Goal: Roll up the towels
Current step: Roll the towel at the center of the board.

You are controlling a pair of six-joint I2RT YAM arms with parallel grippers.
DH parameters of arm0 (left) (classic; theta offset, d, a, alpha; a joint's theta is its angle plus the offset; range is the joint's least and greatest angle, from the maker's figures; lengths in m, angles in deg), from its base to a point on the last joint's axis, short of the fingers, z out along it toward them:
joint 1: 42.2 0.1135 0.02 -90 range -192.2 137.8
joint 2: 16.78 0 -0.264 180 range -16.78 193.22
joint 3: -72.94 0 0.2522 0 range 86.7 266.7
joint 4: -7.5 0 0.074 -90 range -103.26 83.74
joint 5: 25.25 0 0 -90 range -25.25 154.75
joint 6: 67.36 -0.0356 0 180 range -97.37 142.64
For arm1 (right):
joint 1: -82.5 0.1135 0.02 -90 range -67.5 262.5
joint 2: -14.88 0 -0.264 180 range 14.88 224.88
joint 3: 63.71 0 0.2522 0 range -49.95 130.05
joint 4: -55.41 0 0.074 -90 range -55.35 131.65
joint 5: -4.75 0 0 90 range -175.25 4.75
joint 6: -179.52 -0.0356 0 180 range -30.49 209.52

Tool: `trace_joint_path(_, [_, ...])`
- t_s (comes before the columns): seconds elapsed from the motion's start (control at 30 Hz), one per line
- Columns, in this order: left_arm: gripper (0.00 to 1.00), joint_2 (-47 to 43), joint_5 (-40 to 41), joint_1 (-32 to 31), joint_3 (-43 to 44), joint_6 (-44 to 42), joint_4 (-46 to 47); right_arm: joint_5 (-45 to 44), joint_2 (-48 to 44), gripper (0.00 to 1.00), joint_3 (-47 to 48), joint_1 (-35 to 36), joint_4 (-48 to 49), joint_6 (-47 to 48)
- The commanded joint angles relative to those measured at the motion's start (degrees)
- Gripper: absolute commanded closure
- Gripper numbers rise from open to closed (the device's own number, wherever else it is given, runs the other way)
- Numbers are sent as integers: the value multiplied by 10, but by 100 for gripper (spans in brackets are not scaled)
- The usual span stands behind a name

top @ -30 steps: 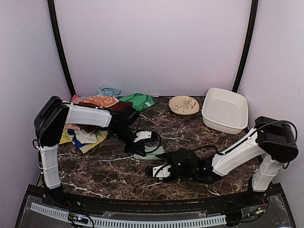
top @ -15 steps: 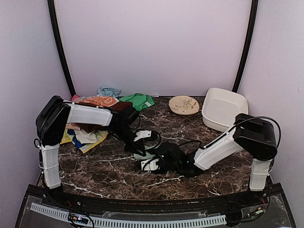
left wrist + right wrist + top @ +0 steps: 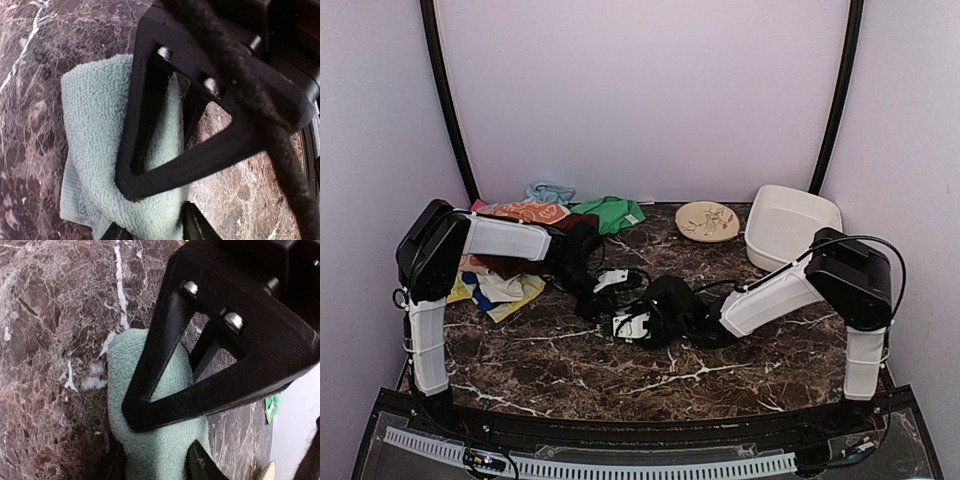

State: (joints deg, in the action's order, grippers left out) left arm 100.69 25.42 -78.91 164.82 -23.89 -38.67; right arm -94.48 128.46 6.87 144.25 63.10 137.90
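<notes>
The pale mint-green towel (image 3: 95, 145) lies bunched on the dark marble table, also seen in the right wrist view (image 3: 150, 440). In the top view it is hidden under the two grippers, which meet at the table's middle. My left gripper (image 3: 603, 298) (image 3: 156, 229) is opening on one end of it, with towel filling the gap between its fingertips. My right gripper (image 3: 626, 325) (image 3: 156, 465) is part open over the other end. Each wrist view shows the other gripper's black triangular finger lying across the towel. A dark maroon towel (image 3: 575, 222) lies in the pile at the back left.
Other towels lie at the back left: an orange one (image 3: 525, 212), a green one (image 3: 612, 212), a blue one (image 3: 550, 190) and a mixed heap (image 3: 500, 285) by the left arm. A patterned plate (image 3: 707, 220) and a white tub (image 3: 792, 232) stand at the back right.
My right gripper has swung left across the table, come up against my left gripper and partly closed over the mint towel. The left gripper stayed on the towel, which is now covered from above.
</notes>
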Motion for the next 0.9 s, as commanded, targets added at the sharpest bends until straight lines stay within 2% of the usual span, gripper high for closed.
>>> trace_joint_path(0.0, [65,32,17,2,-36,-6,-130,45,57,65,20,-28,-155,-48])
trace_joint_path(0.1, [64,12,10,18,-46,5,-120,71,70,67,40,-29,-205,-59])
trace_joint_path(0.13, [45,5,6,34,-48,5,-121,83,74,67,47,-30,-221,-62])
trace_joint_path(0.17, [40,-6,5,47,-51,9,-121,98,78,68,53,-31,-241,-65])
trace_joint_path(0.53, [38,-179,0,191,-104,12,-134,202,135,72,159,-42,-434,-77])
trace_joint_path(0.6, [38,-198,-8,222,-99,16,-141,213,152,70,179,-44,-474,-78])
trace_joint_path(0.7, [38,-217,-26,264,-91,21,-143,228,165,60,201,-46,-508,-84])
trace_joint_path(0.87, [38,-234,-22,287,-78,23,-138,238,181,57,231,-48,-548,-92])
